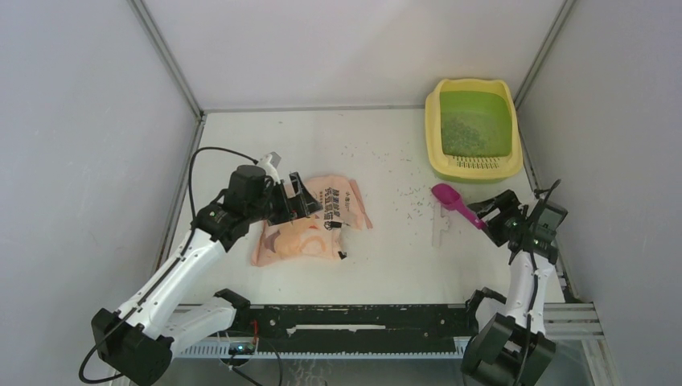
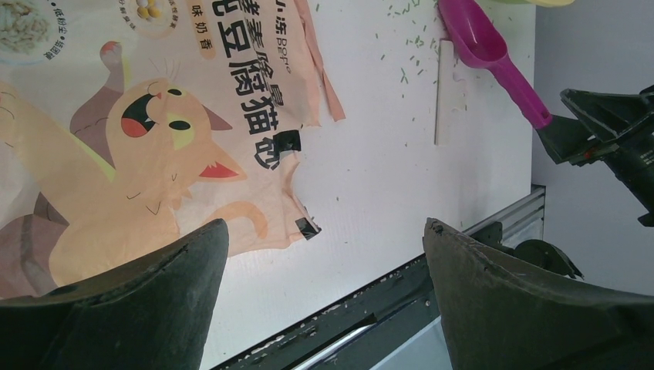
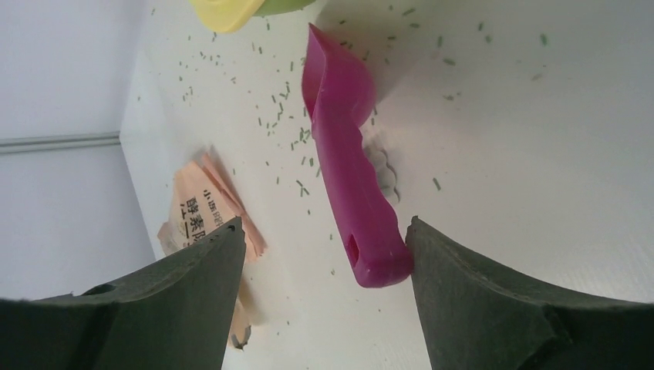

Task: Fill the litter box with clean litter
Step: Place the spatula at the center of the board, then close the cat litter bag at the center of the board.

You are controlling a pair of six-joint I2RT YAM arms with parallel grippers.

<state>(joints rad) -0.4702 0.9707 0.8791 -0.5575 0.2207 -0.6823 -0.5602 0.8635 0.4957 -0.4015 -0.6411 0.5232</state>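
Observation:
The litter box (image 1: 437, 121), yellow rim and green basin, stands at the far right; its yellow corner shows in the right wrist view (image 3: 224, 11). Dark litter (image 1: 465, 133) lies in the basin. A magenta scoop (image 1: 452, 201) is in front of the box, its handle end raised above the table. My right gripper (image 1: 488, 217) is open around the end of the scoop's handle (image 3: 362, 223), which rests against the right finger (image 3: 463, 285); the gripper (image 3: 324, 225) is empty. My left gripper (image 1: 303, 197) is open and empty above the peach-pink printed bag (image 1: 310, 225), as in the left wrist view (image 2: 325, 225).
Loose granules (image 1: 402, 193) are scattered on the white table between bag and box. A thin white strip (image 1: 438, 225) lies beside the scoop, also in the left wrist view (image 2: 447, 92). Grey walls enclose three sides. A black rail (image 1: 362, 322) runs along the near edge.

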